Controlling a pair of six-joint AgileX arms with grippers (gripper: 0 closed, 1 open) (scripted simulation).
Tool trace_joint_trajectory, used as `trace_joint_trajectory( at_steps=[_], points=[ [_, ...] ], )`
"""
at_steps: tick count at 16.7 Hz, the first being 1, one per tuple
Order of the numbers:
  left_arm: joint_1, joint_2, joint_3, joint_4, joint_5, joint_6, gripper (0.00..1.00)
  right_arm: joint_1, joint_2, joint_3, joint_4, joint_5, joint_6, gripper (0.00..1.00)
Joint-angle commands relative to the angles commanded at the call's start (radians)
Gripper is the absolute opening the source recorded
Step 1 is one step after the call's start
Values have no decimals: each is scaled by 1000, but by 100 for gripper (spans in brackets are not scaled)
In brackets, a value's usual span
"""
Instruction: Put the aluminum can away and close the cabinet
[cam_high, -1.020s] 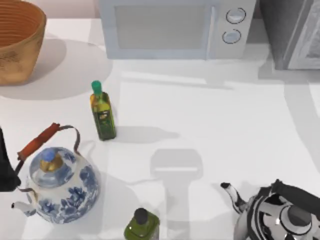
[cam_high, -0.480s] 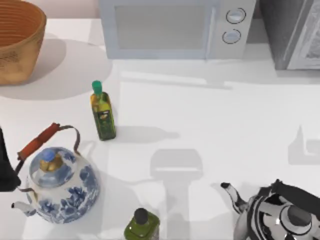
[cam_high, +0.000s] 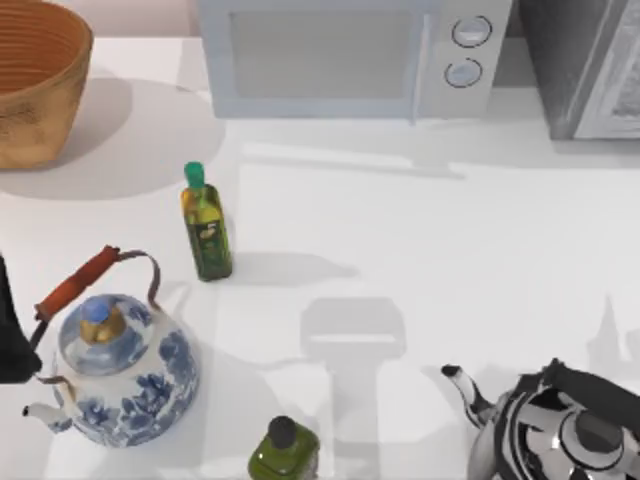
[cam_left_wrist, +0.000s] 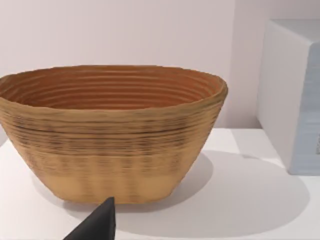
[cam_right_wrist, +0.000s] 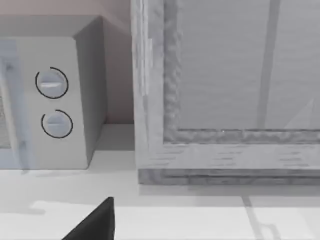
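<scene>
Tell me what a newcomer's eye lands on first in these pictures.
The blue-and-white teapot with its red handle stands out at the table's front left, and a woven basket fills the back left corner. A green-capped oil bottle stands between them and the white microwave at the back, with the grey cabinet to its right.

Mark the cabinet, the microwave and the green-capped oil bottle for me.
cabinet (cam_right_wrist: 225, 150): right wrist view, on the pale grey door frame's lower rail.
microwave (cam_high: 320, 55): top view, on the door window.
green-capped oil bottle (cam_high: 208, 240): top view, on the bottle's labelled body.
</scene>
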Motion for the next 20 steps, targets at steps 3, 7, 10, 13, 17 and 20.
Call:
trace_joint_trajectory(
  at_steps=[3, 7, 10, 13, 17, 20],
  points=[
    [0, 0, 0, 0, 0, 0, 100, 0, -1, -1, 1, 0, 0, 100],
    [0, 0, 0, 0, 0, 0, 100, -6, 15, 3, 10, -10, 1, 100],
    [0, 0, 0, 0, 0, 0, 100, -78, 110, 25, 94, -94, 2, 100],
    [0, 0, 0, 0, 0, 0, 100, -208, 296, 63, 243, -234, -2, 100],
    [0, 0, 0, 0, 0, 0, 100, -440, 667, 134, 502, -456, -12, 100],
    [0, 0, 0, 0, 0, 0, 100, -623, 973, 202, 713, -623, -15, 100]
  ],
)
